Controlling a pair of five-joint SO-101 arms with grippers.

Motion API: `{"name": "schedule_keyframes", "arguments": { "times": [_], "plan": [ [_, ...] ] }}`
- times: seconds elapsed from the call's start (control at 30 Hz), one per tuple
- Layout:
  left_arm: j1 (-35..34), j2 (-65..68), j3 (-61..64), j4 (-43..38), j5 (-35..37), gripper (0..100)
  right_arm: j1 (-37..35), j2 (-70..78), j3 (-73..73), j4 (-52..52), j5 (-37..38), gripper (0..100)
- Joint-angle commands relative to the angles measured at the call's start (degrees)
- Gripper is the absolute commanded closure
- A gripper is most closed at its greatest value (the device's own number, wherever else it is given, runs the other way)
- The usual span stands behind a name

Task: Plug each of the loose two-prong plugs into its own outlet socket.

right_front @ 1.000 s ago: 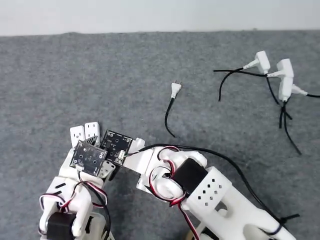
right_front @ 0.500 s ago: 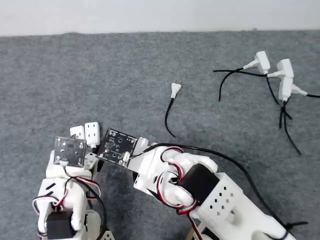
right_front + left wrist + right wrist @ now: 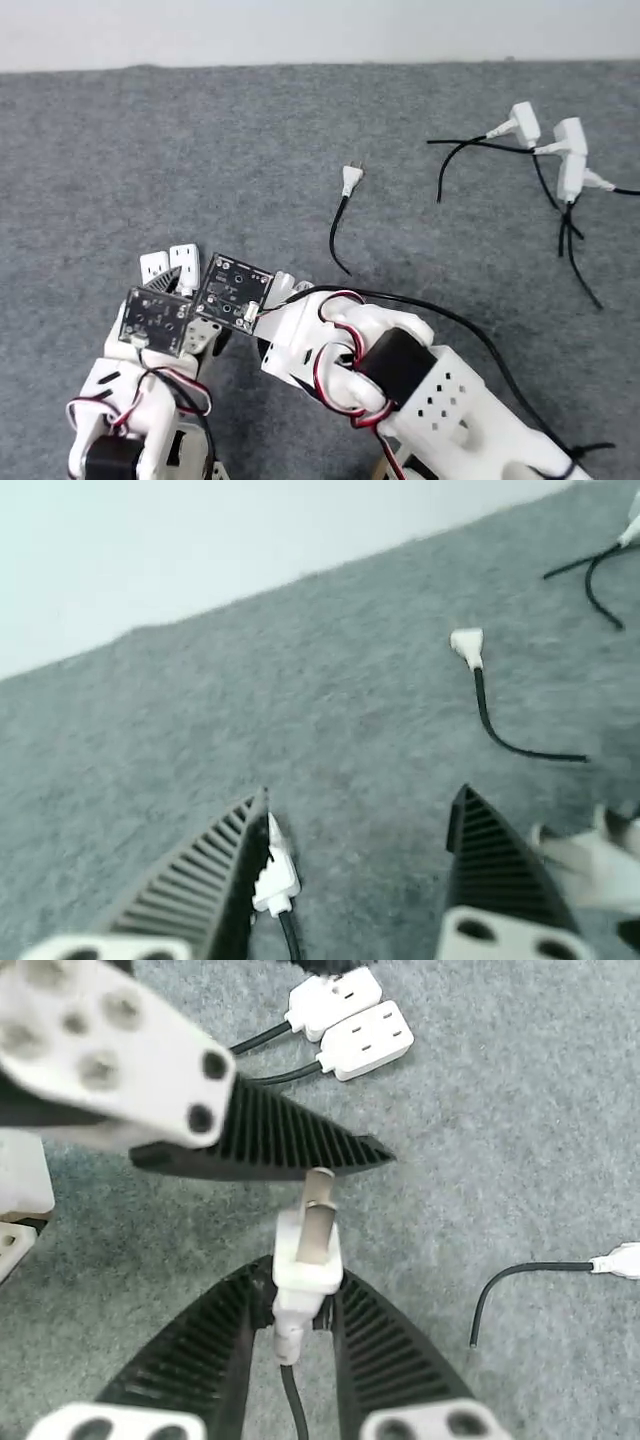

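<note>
White plug (image 3: pixel 308 1245) is clamped between the right gripper's (image 3: pixel 303 1275) fingers, prongs pointing toward the two sockets (image 3: pixel 350 1020). The left gripper (image 3: pixel 362 794) stands wide open, with that plug beside one finger. A second plug (image 3: pixel 350 178) lies loose on the grey mat (image 3: pixel 250 150), at two o'clock from the sockets.

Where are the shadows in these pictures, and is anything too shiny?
High view: the light is soft and even; the loose plug and its cord cast hardly any shadow on the grey mat. Left wrist view: the pale wall is bright but without glare. Right wrist view: the held plug and the two sockets are evenly lit.
</note>
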Motion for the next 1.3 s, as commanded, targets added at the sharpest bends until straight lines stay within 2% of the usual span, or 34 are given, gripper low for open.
{"name": "schedule_keyframes", "arguments": {
  "times": [0.0,0.27,0.83,1.27],
  "plan": [
    [0.53,-0.97,-6.46,2.02,4.75,71,0.75,-1.1,0.35,-2.33,0.18,98.9],
    [0.44,-0.97,-10.15,5.1,6.59,71,0.75,1.98,0.62,-2.95,0.18,98.9],
    [1.05,-0.97,-4.18,3.96,6.51,71,0.66,-2.15,0.53,-1.98,0.26,98.9],
    [1.05,-0.97,-3.38,3.96,6.51,71,0.75,-3.21,-5.1,1.89,0.35,98.9]
  ]
}}
